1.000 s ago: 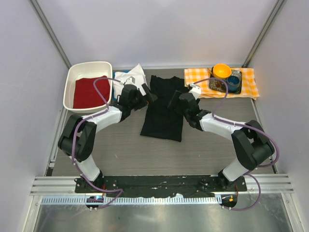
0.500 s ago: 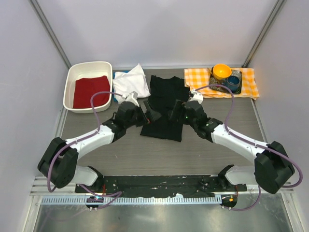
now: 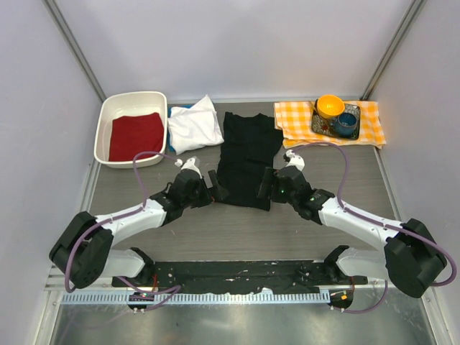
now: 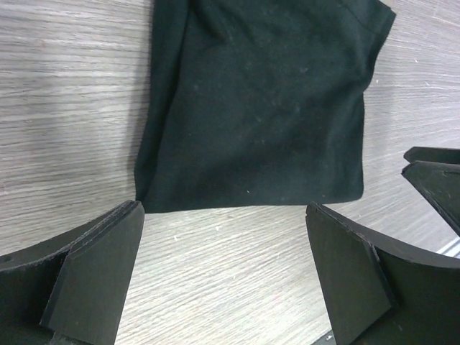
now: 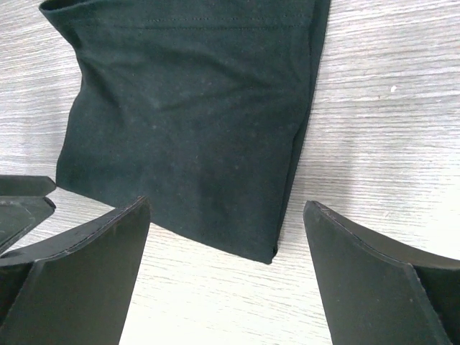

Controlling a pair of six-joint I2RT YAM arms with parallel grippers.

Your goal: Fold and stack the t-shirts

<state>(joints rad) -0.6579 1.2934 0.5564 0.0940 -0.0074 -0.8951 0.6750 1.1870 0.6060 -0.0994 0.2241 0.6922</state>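
My left claw point(image 3: 214, 191) and right claw point(image 3: 267, 185) both hang spread wide and hold nothing. Each is just short of a near corner of the long black cotton t-shirt point(image 3: 246, 154). In my left wrist view the near hem of that shirt point(image 4: 266, 108) lies flat just ahead of the left claw point(image 4: 223, 210), with its near left corner by my left finger point(image 4: 100, 251). In my right wrist view the near right corner of the shirt point(image 5: 194, 108) sits between the fingers of the right claw point(image 5: 226, 205).

The shirt lies on the grey wood-grain table point(image 3: 215, 230), narrowed with its sides folded in. I judge the next step is pinching the near corners and carrying them toward the collar.

The risks as I see them:
- The side edges are doubled, so a shallow pinch may catch only the top layer and let the side folds spill open.
- If one corner lifts before the other, the fold will skew.
- My claws are close together, so reaching inward could make them knock.

Past the far left side of the black shirt lies the crumpled white cloth t-shirt point(image 3: 194, 123), close enough to be snagged. Further left is a white plastic tub point(image 3: 104, 122) holding red fabric point(image 3: 135, 135). To the far right of the black shirt is an orange-and-white checked cloth point(image 3: 291, 115).
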